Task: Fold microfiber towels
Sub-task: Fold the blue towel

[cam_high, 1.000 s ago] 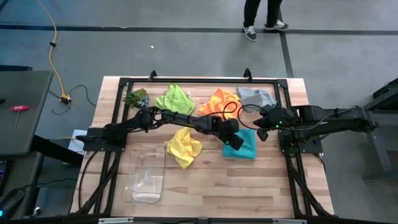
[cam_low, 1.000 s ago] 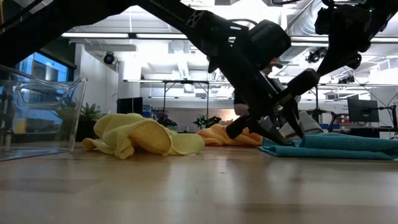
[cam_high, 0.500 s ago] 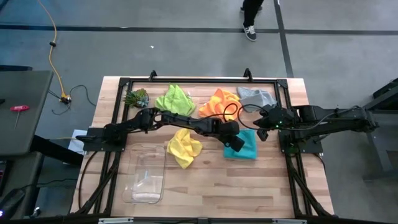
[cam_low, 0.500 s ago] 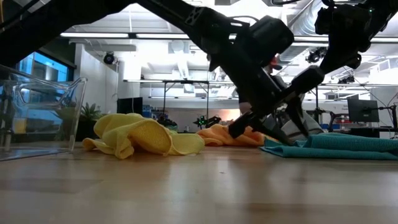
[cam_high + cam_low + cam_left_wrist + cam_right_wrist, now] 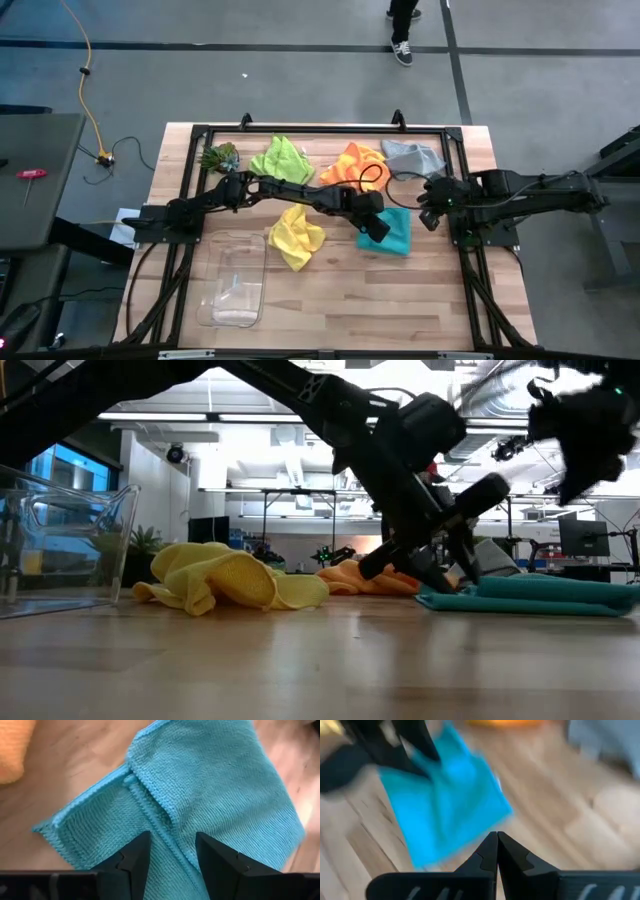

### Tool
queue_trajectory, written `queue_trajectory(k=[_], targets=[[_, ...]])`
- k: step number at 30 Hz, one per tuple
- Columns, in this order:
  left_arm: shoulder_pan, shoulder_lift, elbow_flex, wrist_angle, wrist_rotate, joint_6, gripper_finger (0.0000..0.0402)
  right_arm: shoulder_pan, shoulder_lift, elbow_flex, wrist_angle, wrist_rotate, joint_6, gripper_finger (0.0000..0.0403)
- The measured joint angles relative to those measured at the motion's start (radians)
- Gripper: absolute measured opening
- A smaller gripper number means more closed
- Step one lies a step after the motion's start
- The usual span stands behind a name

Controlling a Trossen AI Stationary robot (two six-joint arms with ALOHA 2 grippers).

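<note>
Teal towel lies flat right of centre on the desk, lengthwise top-to-bottom, partly hidden under left gripper, jaws apart astride its fold. Right gripper, jaws together, hovers beside it.

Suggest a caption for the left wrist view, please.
Left gripper, fingers open, poised over the partly folded teal towel on the wooden table.

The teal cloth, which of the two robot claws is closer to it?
The left. The left gripper sits right over the teal towel, fingers apart astride a fold. The right gripper is shut, off the towel's edge beside it.
</note>
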Motion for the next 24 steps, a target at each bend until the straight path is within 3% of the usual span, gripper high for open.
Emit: queue_trajectory(k=[4,11,24], targets=[[0.013,-0.003,0.001,-0.029,0.055,0.002,0.0147,0.000,-0.003,-0.133,0.082,-0.107,0.072,0.0000],[0.013,-0.004,0.001,-0.038,0.064,0.025,0.0147,0.019,0.012,-0.386,0.495,-0.187,0.212,0.0000],[0.006,0.003,0.002,-0.033,0.045,-0.009,0.0147,0.041,0.063,-0.419,0.595,-0.146,0.258,0.0000]])
